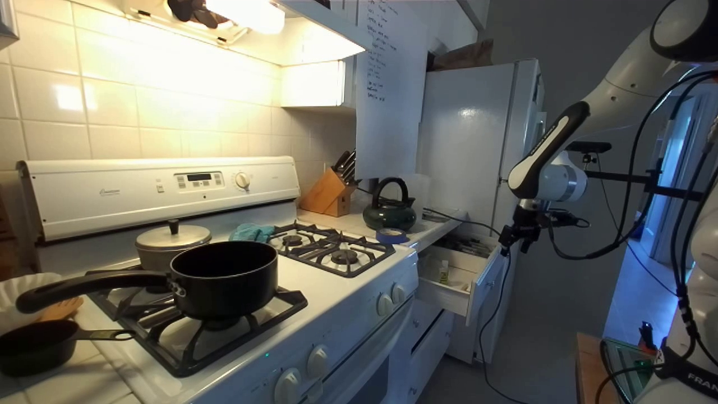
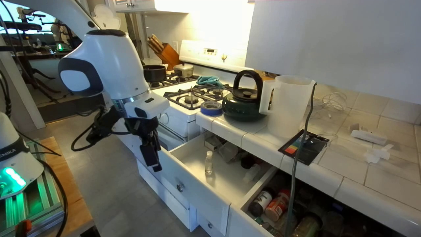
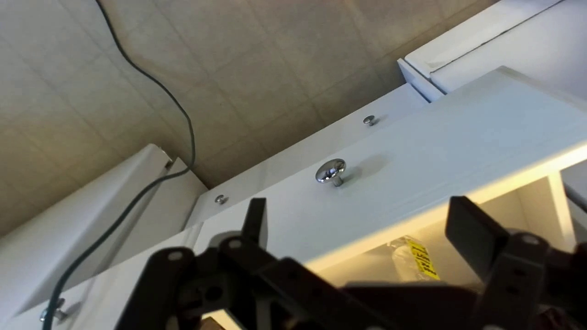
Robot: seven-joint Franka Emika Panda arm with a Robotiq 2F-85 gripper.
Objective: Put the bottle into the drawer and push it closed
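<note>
The shallow white drawer (image 2: 201, 197) is pulled open under the counter; its flat front also shows in an exterior view (image 1: 483, 289) and in the wrist view (image 3: 403, 160). A small clear bottle (image 2: 209, 164) stands inside on the drawer's floor, behind the front. It shows in an exterior view (image 1: 443, 272) and, with a yellow label, in the wrist view (image 3: 416, 257), where the gripper body hides its lower part. My gripper (image 3: 360, 217) is open with nothing between its fingers. In both exterior views (image 1: 519, 242) (image 2: 153, 161) it is above and outside the drawer front.
An open compartment with spice jars (image 2: 279, 205) adjoins the drawer. A grey cable (image 2: 297, 154) hangs over the counter edge. A kettle (image 2: 243, 102), blue tape (image 2: 211, 108) and a pitcher (image 2: 286, 102) stand on the counter. The stove (image 1: 348, 292) holds pots.
</note>
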